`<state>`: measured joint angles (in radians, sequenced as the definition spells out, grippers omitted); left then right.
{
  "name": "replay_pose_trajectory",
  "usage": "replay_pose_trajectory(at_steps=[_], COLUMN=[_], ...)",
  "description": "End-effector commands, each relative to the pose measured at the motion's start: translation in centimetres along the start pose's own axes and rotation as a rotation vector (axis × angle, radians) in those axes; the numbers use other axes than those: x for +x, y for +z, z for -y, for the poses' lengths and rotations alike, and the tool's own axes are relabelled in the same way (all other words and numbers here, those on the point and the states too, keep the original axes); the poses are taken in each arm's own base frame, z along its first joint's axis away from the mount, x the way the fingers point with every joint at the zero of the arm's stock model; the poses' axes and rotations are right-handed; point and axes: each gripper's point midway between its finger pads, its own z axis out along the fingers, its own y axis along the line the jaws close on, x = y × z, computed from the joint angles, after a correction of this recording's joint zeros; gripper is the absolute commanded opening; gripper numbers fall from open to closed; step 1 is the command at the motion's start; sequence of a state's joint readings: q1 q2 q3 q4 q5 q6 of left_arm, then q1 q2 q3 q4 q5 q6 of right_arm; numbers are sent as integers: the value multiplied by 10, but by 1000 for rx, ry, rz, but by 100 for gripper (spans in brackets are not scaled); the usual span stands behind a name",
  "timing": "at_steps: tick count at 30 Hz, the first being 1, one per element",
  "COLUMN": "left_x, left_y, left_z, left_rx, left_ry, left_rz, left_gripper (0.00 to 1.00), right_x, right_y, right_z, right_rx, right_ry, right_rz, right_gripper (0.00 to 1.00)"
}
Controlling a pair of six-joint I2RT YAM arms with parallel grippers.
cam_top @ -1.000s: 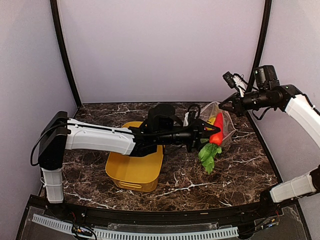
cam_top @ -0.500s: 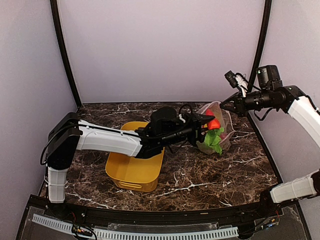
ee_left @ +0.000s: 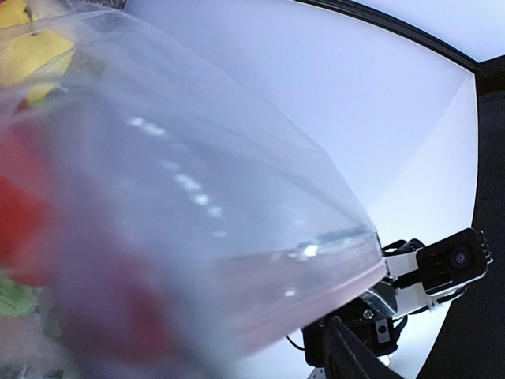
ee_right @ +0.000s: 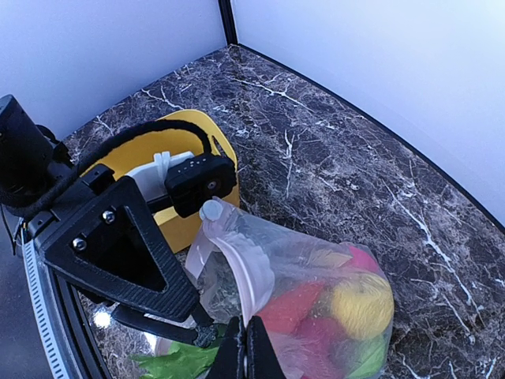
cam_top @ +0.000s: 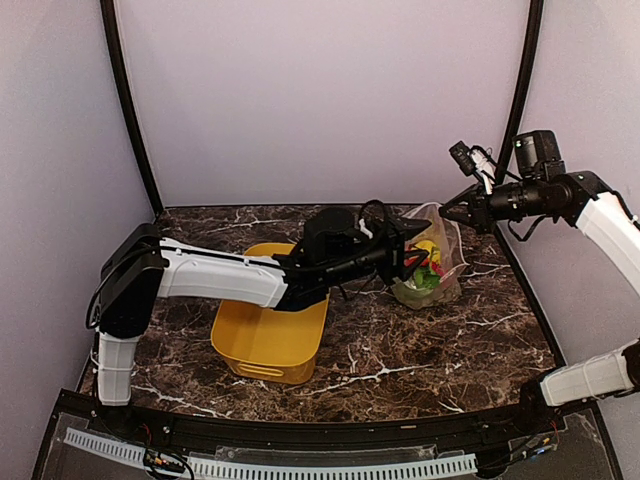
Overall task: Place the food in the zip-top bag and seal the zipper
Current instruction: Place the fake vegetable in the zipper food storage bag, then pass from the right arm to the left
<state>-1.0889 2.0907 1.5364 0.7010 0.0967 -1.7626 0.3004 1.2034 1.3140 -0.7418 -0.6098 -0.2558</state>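
Observation:
The clear zip-top bag (cam_top: 440,270) stands at the back right with its mouth facing left. My right gripper (cam_top: 446,213) is shut on its upper mouth edge, pinching the pinkish zipper (ee_right: 248,276) between its fingertips (ee_right: 246,347). Inside the bag lie a yellow lemon (ee_right: 363,304), red fruit (ee_right: 296,304) and green pieces. My left gripper (cam_top: 412,255) reaches into the mouth, its jaws apart and empty. The carrot's green leaves (ee_right: 177,365) lie under its black fingers (ee_right: 118,245). The left wrist view is filled by blurred bag film (ee_left: 197,197).
A yellow plastic tub (cam_top: 265,335) sits under the left forearm, mid-left on the dark marble table (cam_top: 450,350). Black frame posts stand at the back corners. The right arm (cam_top: 600,215) comes in high from the right wall.
My left gripper carried the carrot level, slightly toward the back, into the bag's mouth, then spread its jaws. The carrot now rests in the bag. My right gripper kept its hold, shifting only slightly.

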Motion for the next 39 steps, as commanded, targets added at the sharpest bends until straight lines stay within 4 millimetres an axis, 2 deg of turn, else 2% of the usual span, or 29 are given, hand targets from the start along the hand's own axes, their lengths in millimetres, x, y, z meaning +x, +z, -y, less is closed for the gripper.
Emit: replay_pose_trajectory(at_steps=[1, 6, 7, 9, 11, 12, 15, 16, 17, 18, 19, 21, 22, 23, 24, 26, 29, 33, 36, 37, 38, 39], left_x=[18, 41, 51, 63, 71, 72, 64, 63, 53, 45, 40, 34, 31, 34, 41, 60, 89, 110, 114, 115, 113, 115], left_y=[-3, -8, -11, -18, -29, -33, -58, -64, -78, -85, -100, -120, -128, -135, -141, -148, -148, -131, -114, -112, -106, -102], left_z=[64, 105, 117, 130, 133, 130, 100, 94, 78, 73, 61, 52, 41, 44, 34, 28, 21, 18, 10, 16, 3, 15], left_rx=[116, 177, 184, 183, 153, 138, -60, -87, -207, -268, -356, -459, -526, -524, -545, -528, -469, -425, -451, -461, -495, -488], left_ry=[137, 355, 393, 504, 630, 731, 946, 1078, 1125, 1248, 1293, 1466, 1581, 1699, 1763, 1899, 2040, 2116, 2157, 2184, 2192, 2223], left_rz=[-60, -133, -173, -220, -254, -260, -277, -285, -275, -245, -263, -274, -287, -313, -358, -464, -601, -656, -712, -714, -748, -726], left_gripper=[61, 60, 59, 59, 58, 58, 56, 56, 55, 55, 55, 54, 54, 55, 56, 56, 57, 57, 57, 57, 57, 57], right_x=[-13, -15, -18, -27, -36, -39, -40, -43, -46, -49, -49, -42, -35, -30, -25, -20, -20, -20, -15, -13, -11, -10], right_y=[-4, -6, -7, -13, -20, -23, -24, -27, -31, -34, -36, -30, -25, -19, -14, -10, -5, 1, 6, 7, 8, 8], right_z=[-6, -5, -5, -4, -3, -2, -8, -13, -19, -24, -28, -31, -30, -29, -28, -33, -37, -39, -39, -39, -40, -41], right_rx=[-15, -6, -1, 17, 45, 55, 21, -1, -20, -36, -51, -84, -97, -112, -128, -172, -194, -213, -221, -223, -227, -230], right_ry=[-25, -30, -35, -54, -83, -91, -93, -98, -105, -115, -124, -125, -117, -105, -90, -74, -68, -62, -54, -50, -46, -46], right_rz=[42, 42, 43, 50, 65, 71, 58, 62, 71, 83, 90, 75, 55, 36, 20, 12, 12, 0, -15, -20, -23, -24], right_gripper=[0, 0, 0, 0, 0, 0, 0, 0, 0, 0, 0, 0, 0, 0, 0, 0, 0, 0, 0, 0, 0, 0])
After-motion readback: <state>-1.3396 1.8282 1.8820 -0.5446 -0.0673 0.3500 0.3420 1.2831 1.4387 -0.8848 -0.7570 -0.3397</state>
